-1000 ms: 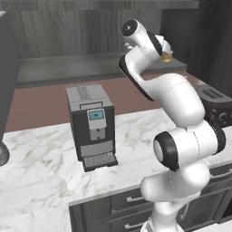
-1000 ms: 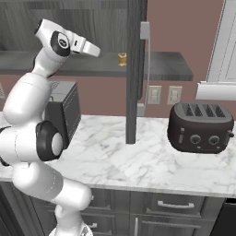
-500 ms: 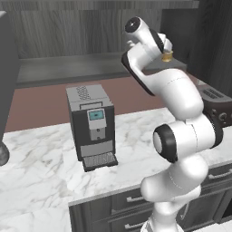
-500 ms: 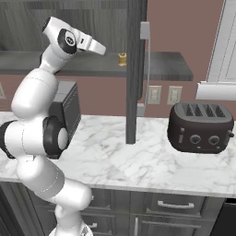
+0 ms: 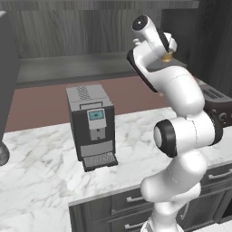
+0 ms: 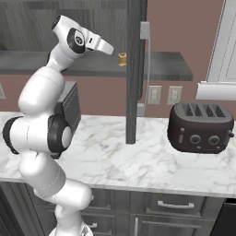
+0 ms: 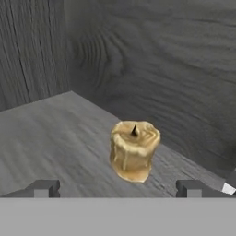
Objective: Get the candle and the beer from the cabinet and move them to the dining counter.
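Candle upright on cabinet shelf (charcoal wood-grain), hand spread.

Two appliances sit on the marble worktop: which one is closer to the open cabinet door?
The black toaster, with slots on top and knobs in front. It sits just right of the hanging cabinet door; the taller coffee machine stands on the arm's far side.

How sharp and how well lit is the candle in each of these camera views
Hand view: the candle is close, evenly lit and fairly sharp, wick and wax drips readable, with soft edges and faint shading beneath it. Right base view: a tiny yellowish blob on the cabinet shelf, no detail. Left base view: a sliver behind the arm.
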